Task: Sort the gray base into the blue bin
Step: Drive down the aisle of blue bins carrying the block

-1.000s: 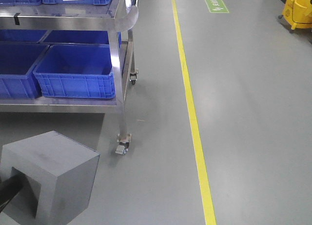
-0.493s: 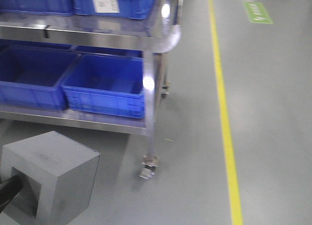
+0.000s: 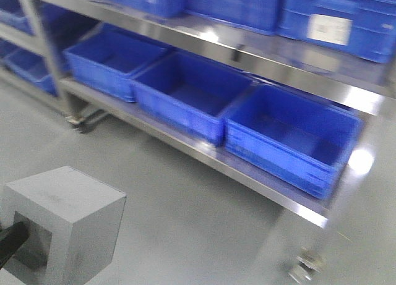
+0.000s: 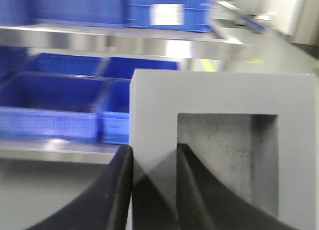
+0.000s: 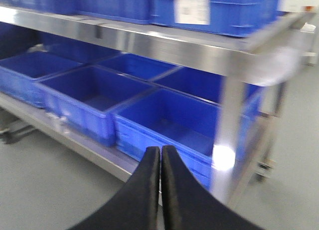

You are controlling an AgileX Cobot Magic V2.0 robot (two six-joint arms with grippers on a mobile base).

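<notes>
Left wrist-mounted view: the gray base [image 4: 214,90] is held at right of centre, one recess wall pinched by the left gripper [image 4: 153,149]. It is judged rigid, matte and fairly light, and that wall suits gripping. The right gripper [image 5: 160,149] is pressed together, empty.

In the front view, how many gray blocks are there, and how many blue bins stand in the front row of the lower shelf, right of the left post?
gray base: 1
blue bins in that row: 3 (left, middle, right)
total: 4
</notes>
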